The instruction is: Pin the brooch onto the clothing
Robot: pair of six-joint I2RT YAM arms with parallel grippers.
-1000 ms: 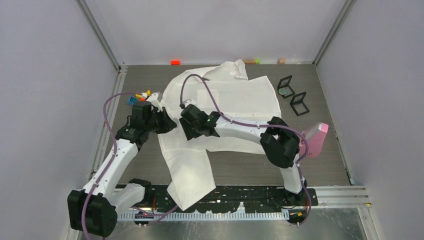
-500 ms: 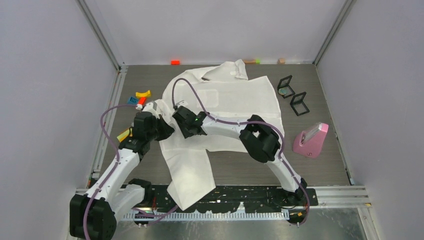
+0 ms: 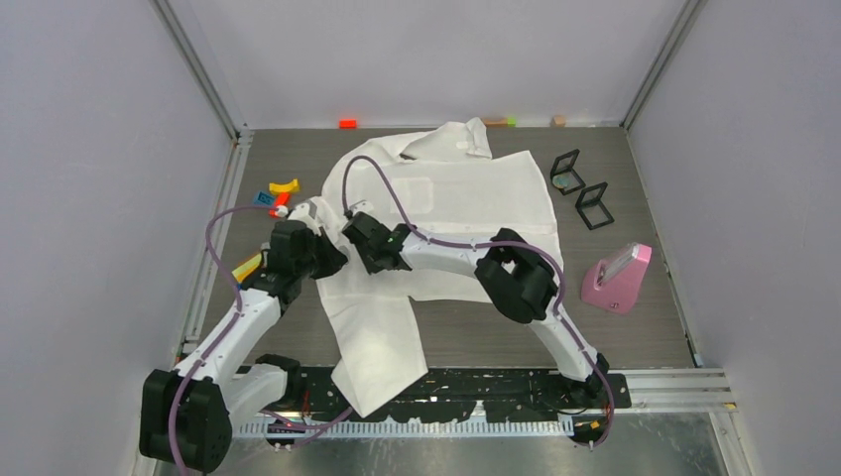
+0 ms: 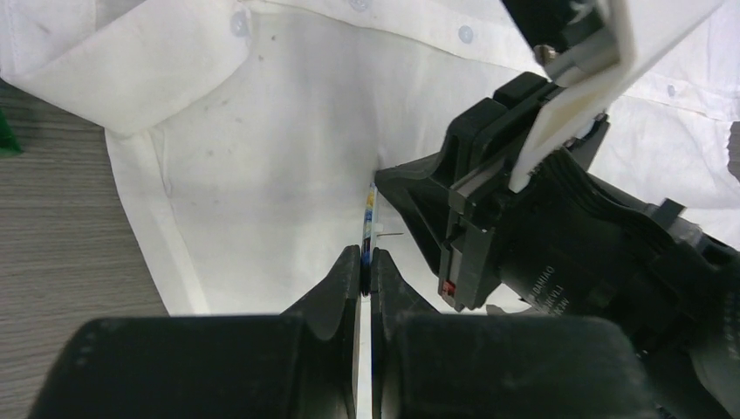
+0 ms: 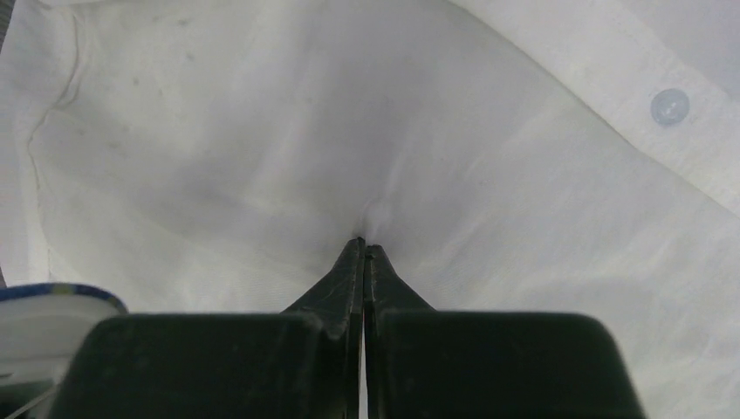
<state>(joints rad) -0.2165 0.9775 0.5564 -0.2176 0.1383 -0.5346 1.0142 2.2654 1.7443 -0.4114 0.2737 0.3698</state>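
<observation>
Since the left pincer (image 4: 366,266) is shut on the lower edge of the brooch (image 4: 370,223), the coming move turns on the small gap to its right. From the left wrist the brooch shows edge-on. Its thin blue and yellow rim runs away from the fingertips, its flat face is turned to the right, and what looks like a fine pin pokes out rightward toward the other arm.

Just right of it, the right pincer (image 5: 364,249) is closed tight on a small raised tuck of the shirt (image 3: 466,198), and the cloth puckers at its tips. In the right wrist view the brooch sits low on the left as a white disc with a blue rim, near the tuck but apart from it.

The left arm is the nearer one and carries the brooch, so I judge the next move to be a short push rightward along the pin's line while the right pincer holds the tuck up.

The shirt lies spread on the table (image 3: 298,149), collar left, a long part trailing near, most of it stretching right of both pincers
</observation>
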